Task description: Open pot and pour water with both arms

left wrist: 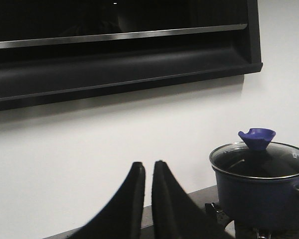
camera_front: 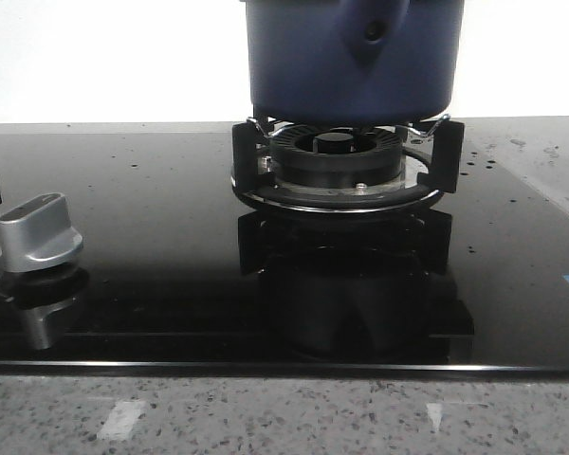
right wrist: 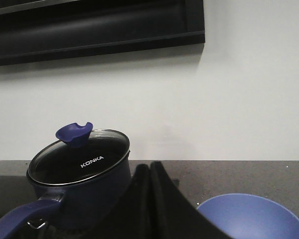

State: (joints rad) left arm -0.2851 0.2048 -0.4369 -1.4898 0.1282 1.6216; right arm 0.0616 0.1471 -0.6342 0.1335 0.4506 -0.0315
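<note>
- The large dark navy-blue round pot (camera_front: pixel 353 59) sat on the black burner ring (camera_front: pixel 337 163), its handle mount facing the camera.
- A silver metal control knob (camera_front: pixel 38 233) stood at the left of the glossy black glass cooktop (camera_front: pixel 152 237).
- A speckled grey stone tabletop (camera_front: pixel 284 417) ran along the front.

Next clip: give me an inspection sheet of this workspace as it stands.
Surface: glossy black glass hob, speckled stone counter edge in front.
Job's things: navy pot on the burner support, glass lid on with blue knob; blue bowl beside it.
Clutter: silver control knob on the hob.
Grippers: left gripper and right gripper shut, empty, away from the pot.
Cables: nothing seen.
Surroundings: white wall, black range hood.
</note>
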